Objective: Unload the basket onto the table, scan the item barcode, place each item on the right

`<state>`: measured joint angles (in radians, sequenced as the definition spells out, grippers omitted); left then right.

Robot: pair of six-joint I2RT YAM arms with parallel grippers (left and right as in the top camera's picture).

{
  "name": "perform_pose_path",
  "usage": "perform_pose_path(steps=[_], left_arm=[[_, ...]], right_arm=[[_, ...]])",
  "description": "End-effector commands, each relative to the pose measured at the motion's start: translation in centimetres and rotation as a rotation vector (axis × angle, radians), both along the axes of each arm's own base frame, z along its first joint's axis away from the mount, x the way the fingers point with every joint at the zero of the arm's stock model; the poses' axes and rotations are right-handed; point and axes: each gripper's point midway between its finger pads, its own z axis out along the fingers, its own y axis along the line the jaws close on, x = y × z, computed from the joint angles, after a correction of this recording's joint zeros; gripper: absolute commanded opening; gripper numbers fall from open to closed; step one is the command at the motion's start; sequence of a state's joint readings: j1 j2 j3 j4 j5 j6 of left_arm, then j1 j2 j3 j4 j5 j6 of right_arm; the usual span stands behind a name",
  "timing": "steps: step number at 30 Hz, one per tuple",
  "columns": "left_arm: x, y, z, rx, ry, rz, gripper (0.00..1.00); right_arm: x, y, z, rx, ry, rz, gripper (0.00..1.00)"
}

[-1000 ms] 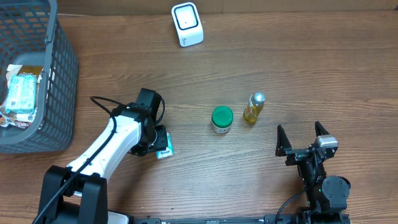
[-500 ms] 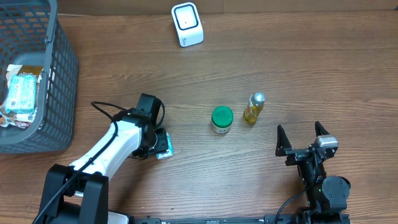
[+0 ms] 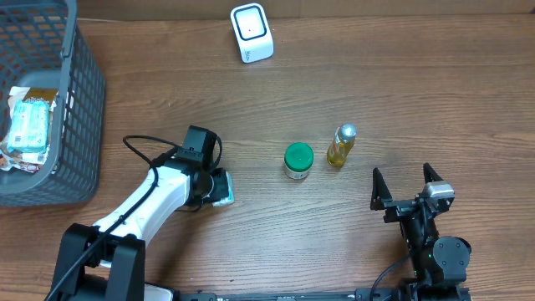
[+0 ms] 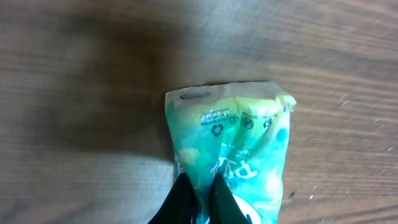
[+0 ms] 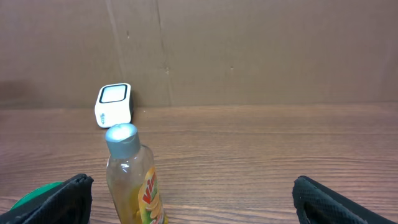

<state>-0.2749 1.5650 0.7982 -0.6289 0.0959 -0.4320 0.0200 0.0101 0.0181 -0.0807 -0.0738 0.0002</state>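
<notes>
The small green and blue packet (image 3: 223,194) lies flat on the table (image 3: 351,84), near the left side and well apart from the white scanner (image 3: 252,32) at the far edge. The left gripper (image 4: 200,199) is closed tight on the middle of the packet, and its two dark tips pinch the wrapper close together. The right gripper (image 3: 401,176) is wide open and holds nothing.

The packet looks soft and puffy, like a little bag of plastic film. It is likely very light. It may bend, flop or slip when it goes up, so a pinch on the flat sealed end is a good place to hold it. A hard squeeze in the middle could crush what is inside.

On the wrapper there are little round recycle signs and some tiny print, too small to read. Bigger pale letters show near the gripper, but they are upside down and I cannot read them. No barcode shows on this side.

A yellow bottle (image 5: 134,180) has red letters on its label, only partly seen
</notes>
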Motion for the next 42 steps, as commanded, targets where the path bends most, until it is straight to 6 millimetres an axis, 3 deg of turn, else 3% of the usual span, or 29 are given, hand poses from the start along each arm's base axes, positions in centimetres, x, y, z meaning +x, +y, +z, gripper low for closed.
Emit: perform_pose_path(steps=[1,4,7,18,24,29,37,42], left_arm=[[2.4,1.2,0.6,0.098,-0.088,-0.05,0.07],[5.0,0.9,2.0,0.116,-0.186,-0.129,0.12],[6.0,0.6,2.5,0.116,-0.236,-0.166,0.16],[6.4,1.6,2.5,0.094,-0.236,-0.129,0.39],[6.4,1.9,2.9,-0.119,-0.204,-0.06,0.38],[6.1,2.6,2.6,-0.138,-0.179,-0.033,0.38],[5.5,1.7,-0.1,-0.202,-0.092,-0.035,0.38],[5.6,1.1,-0.1,-0.248,-0.102,-0.08,0.38]], right_arm=[[0.0,-0.2,-0.3,0.002,0.0,-0.009,1.0],[0.0,-0.2,-0.3,0.002,0.0,-0.009,1.0],[0.0,-0.2,-0.3,0.002,0.0,-0.009,1.0],[0.0,-0.2,-0.3,0.002,0.0,-0.009,1.0],[0.0,-0.2,-0.3,0.002,0.0,-0.009,1.0],[0.0,-0.2,-0.3,0.002,0.0,-0.009,1.0],[0.0,-0.2,-0.3,0.002,0.0,-0.009,1.0],[0.0,-0.2,-0.3,0.002,0.0,-0.009,1.0]])
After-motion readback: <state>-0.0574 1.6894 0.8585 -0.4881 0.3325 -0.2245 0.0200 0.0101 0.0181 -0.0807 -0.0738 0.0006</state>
